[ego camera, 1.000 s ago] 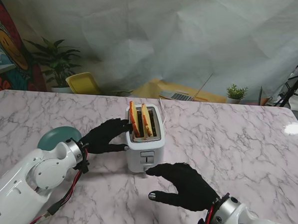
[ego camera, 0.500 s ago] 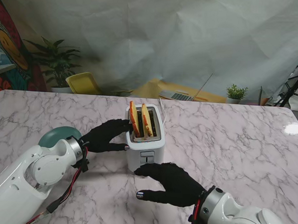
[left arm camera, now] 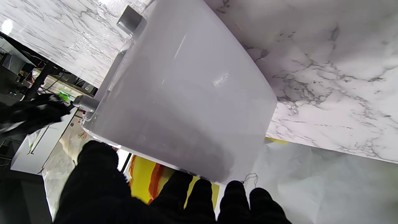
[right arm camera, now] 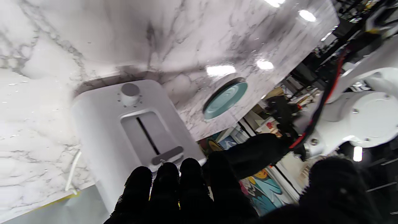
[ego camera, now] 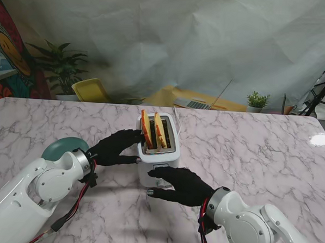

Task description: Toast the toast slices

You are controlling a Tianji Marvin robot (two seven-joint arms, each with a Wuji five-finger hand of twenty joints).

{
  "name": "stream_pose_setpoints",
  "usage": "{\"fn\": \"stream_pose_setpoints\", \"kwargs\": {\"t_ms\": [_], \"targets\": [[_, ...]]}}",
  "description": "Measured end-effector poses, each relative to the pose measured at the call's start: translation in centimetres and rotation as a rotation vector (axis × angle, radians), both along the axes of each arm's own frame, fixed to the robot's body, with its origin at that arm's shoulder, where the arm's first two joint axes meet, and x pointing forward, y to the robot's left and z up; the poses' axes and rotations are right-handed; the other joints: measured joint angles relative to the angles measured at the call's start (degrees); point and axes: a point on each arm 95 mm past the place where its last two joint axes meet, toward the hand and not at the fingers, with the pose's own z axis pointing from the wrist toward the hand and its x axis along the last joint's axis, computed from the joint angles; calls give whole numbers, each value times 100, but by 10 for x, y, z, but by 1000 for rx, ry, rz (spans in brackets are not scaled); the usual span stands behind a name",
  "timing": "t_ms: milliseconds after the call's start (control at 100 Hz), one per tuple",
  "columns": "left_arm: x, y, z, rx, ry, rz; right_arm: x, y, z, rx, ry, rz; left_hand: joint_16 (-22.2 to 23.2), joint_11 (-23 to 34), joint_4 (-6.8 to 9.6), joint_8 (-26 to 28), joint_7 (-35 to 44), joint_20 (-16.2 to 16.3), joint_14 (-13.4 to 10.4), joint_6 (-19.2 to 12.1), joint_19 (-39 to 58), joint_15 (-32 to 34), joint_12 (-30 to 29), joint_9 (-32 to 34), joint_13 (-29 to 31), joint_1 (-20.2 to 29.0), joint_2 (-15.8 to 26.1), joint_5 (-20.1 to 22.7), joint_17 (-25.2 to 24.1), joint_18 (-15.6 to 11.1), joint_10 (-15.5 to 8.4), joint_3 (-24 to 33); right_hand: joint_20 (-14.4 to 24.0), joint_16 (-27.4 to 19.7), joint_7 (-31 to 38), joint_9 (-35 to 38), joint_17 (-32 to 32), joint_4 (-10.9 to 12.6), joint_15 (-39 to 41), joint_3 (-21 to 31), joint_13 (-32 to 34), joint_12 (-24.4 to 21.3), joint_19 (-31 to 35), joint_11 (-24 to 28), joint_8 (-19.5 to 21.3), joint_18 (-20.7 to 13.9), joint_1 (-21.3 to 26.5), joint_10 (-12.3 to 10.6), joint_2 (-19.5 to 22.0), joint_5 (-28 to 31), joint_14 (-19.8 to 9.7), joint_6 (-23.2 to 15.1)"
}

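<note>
The toaster stands upright near the middle of the counter, with 2 toast slices seated in its slots and standing well proud of the top. The lever on the face nearest you appears to sit at the top of its track, so the slices are not yet lowered.

Your left hand rests against the toaster's left side wall, fingers spread flat along it and wrapped around nothing. It acts as a brace. Your right hand sits at the front face, fingers held close together just at the lever and gripping nothing. Contact with the lever cannot be confirmed from these views.

Judged risks from this position:
1. If the right fingertips sit off the lever, the downward press will slide down the front panel and the slices will stay up.
2. If the press pushes away from you instead of straight down, the toaster may skid or tip on the smooth counter. The left hand resists sideways motion only.
3. A shallow press may fail to latch.

A teal plate lies left of the toaster, beyond the left wrist.
</note>
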Motion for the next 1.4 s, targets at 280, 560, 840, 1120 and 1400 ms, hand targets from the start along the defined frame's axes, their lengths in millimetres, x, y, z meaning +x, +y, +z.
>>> {"fn": "stream_pose_setpoints", "kwargs": {"t_ms": [280, 560, 840, 1120, 1400], "targets": [[-3, 0, -1, -6, 4, 12, 12, 1, -8, -106, -62, -21, 0, -77, 0, -9, -76, 4, 0, -29, 0, 3, -12, 0, 1, 6, 0, 0, 0, 0, -54, 0, 0, 38, 1, 12, -1, 43, 28, -124, -42, -45, -120, 12, 0, -18, 2, -232, 113, 0, -412, 1], [-4, 0, -3, -11, 0, 15, 15, 6, -13, -120, -55, -33, 0, -79, 0, -9, -79, 64, 0, -32, 0, 26, -13, 0, 1, 9, -1, 0, 0, 0, -58, 0, 4, 56, 10, 63, 60, 43, 28, -130, 12, -45, -126, 5, -1, -18, 2, -238, 185, 2, -418, 1], [-4, 0, -4, -13, -6, 19, 17, 10, -24, -123, -17, -30, 0, -79, 0, -9, -79, 73, 0, -64, 0, 28, -13, 4, 1, 10, -1, 0, 0, 0, -70, 0, 68, 57, 13, 55, 60, 43, 18, -136, -36, -46, -129, -1, 15, -19, 146, -238, 277, 2, -429, 1], [-3, 1, -5, -14, -14, 22, 17, 10, -39, -111, 36, -43, 0, -80, 0, -9, -69, 76, 0, -112, 0, 29, -13, 50, 2, 10, -1, 4, 0, 0, -124, 0, 125, -9, 13, -27, 60, 50, -98, -137, -185, -106, -131, -39, 17, -20, 180, -241, 277, 2, -436, 1], [-4, 1, -5, -14, -17, 24, 20, 10, -52, -103, 80, -51, 0, -80, 0, -9, -69, 134, 0, -121, 0, 30, -13, 51, 3, 74, -1, 4, 0, -1, -129, 0, 146, -15, 14, -34, 51, 51, -239, -202, -208, -118, -139, -137, 26, -23, 226, -424, 277, 2, -672, 1]]}}
